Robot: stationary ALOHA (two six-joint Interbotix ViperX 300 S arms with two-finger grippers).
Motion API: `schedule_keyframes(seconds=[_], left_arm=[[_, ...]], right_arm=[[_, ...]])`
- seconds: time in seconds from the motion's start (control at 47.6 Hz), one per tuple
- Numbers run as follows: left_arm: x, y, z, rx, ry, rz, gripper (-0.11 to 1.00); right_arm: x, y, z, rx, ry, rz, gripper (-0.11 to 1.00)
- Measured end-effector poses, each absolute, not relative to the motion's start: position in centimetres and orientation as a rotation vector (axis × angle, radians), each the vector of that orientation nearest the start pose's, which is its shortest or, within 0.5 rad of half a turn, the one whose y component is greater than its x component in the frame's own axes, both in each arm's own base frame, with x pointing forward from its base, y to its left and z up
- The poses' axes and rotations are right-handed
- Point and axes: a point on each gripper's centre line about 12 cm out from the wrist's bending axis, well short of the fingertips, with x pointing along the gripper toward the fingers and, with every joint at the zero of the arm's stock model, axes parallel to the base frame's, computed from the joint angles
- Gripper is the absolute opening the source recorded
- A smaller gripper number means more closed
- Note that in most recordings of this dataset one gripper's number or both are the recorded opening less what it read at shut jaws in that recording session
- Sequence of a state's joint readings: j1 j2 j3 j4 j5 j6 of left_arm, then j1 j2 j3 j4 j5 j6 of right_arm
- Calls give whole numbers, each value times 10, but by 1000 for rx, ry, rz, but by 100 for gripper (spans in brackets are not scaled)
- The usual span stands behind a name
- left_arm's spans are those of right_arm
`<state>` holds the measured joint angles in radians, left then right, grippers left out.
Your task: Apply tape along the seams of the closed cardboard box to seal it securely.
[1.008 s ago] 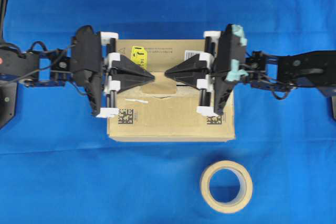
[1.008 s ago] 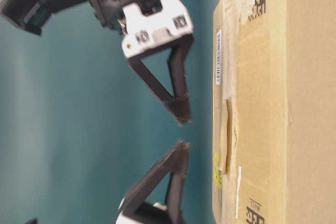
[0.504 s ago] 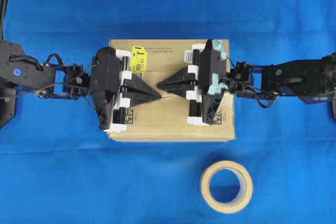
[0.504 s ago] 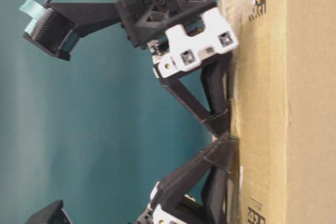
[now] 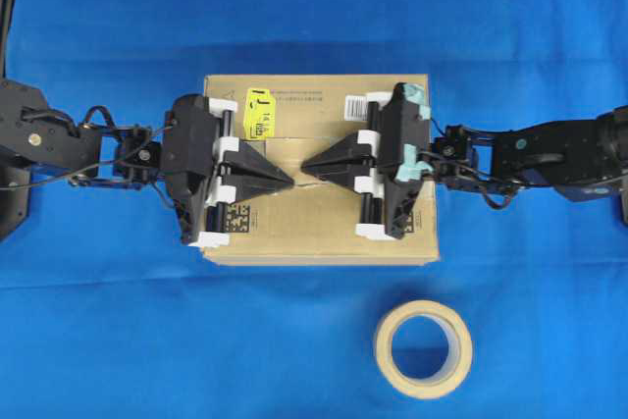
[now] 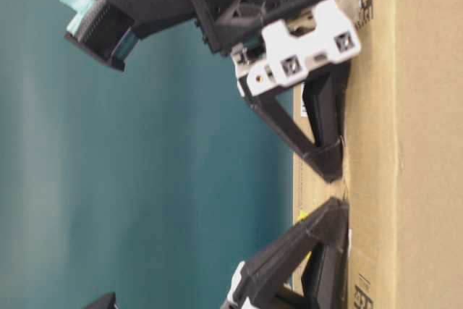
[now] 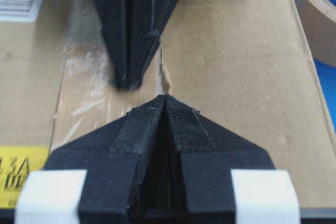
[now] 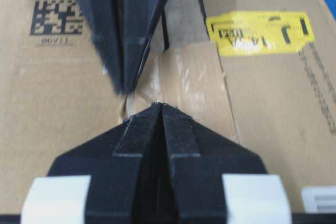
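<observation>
The brown cardboard box (image 5: 314, 233) lies closed on the blue cloth. A glossy tan piece of tape (image 7: 97, 95) (image 8: 191, 80) lies across the seam (image 7: 164, 72) at the middle of the top. Both grippers are shut with nothing between their fingers. They point at each other, tips low against the box top at the tape. My left gripper (image 5: 291, 182) (image 7: 165, 98) (image 6: 336, 208) comes in from the left. My right gripper (image 5: 303, 164) (image 8: 159, 106) (image 6: 329, 171) comes in from the right. A small gap separates the two tips.
A beige tape roll (image 5: 423, 348) (image 7: 317, 14) lies on the cloth in front of the box, to the right. The box top carries a yellow sticker (image 5: 260, 110), a white barcode label (image 5: 355, 103) and a black square code (image 8: 55, 19).
Both grippers have come down from above the box until their shut tips are against its top at the tape. Since then the tips have drawn slightly apart.
</observation>
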<state>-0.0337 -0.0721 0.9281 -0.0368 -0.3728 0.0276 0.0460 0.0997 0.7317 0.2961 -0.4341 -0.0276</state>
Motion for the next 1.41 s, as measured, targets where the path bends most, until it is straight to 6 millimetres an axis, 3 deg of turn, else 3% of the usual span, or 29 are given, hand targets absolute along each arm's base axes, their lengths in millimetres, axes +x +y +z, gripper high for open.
schedule_keyframes(seconds=[0.294, 0.525, 0.651, 0.861, 1.008, 1.196, 1.406], left_arm=[[314, -11, 149, -39, 464, -13, 1], [309, -14, 153, -40, 441, -20, 1], [312, -14, 168, -25, 409, -27, 1], [306, -16, 220, -10, 301, -42, 1], [284, -15, 239, -11, 257, -44, 1], [244, -13, 245, -12, 228, -48, 1], [195, -11, 249, -15, 192, -53, 1]], right_arm=[[379, 9, 150, 220, 415, -126, -2], [372, 11, 158, 220, 401, -115, -2], [370, 14, 178, 211, 357, -98, -2], [354, 15, 235, 196, 253, -56, -2], [325, 15, 257, 183, 224, -32, -2], [278, 14, 263, 188, 214, -11, -2], [226, 13, 256, 196, 222, 19, -2]])
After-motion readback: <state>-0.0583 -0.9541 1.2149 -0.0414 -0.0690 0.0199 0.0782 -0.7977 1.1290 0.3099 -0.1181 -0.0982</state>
